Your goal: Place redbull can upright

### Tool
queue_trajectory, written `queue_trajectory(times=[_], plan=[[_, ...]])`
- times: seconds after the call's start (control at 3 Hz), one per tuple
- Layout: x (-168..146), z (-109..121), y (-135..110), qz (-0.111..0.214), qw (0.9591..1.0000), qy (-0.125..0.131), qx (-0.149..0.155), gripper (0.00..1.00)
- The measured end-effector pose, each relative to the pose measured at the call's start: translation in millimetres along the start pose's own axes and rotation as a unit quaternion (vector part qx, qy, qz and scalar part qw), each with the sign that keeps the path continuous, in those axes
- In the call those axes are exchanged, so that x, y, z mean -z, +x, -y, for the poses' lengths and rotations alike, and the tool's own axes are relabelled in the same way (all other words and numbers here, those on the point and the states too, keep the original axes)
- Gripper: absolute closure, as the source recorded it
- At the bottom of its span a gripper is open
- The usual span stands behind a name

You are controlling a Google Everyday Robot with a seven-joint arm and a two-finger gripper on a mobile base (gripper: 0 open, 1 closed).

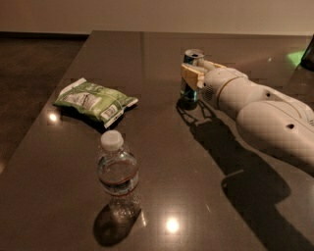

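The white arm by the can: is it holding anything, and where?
Yes: its tool clasps the slim blue-and-silver metal can around its middle, upright, at the dark table's far side.

One camera looks steeply down across the table [162, 147] from its near edge toward the wall [147, 14], fairly close; the gripper [191, 73] sits far centre-right.

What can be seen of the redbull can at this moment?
The redbull can is a slim metal drink can, blue and silver, with a silver top rim facing up. It is upright at the far side of the dark table, well beyond the water bottle and to the right of the snack bag. The gripper is closed around its middle, and a cream finger hides part of the label. Its base is at the tabletop; contact cannot be confirmed.
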State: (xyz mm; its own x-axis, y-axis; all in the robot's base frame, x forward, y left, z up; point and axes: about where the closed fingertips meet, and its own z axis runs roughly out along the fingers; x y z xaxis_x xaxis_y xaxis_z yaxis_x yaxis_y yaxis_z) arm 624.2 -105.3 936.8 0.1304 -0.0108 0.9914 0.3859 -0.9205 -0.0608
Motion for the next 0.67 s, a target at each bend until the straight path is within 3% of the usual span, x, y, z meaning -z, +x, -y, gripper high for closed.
queue_trajectory(times=[0.33,0.67], plan=[[1.0,-1.9,-13.6,-0.007,0.9999,-0.009,0.006,1.00],[3.1,-5.1,-18.6,-0.023,0.9994,-0.023,0.014,0.84]])
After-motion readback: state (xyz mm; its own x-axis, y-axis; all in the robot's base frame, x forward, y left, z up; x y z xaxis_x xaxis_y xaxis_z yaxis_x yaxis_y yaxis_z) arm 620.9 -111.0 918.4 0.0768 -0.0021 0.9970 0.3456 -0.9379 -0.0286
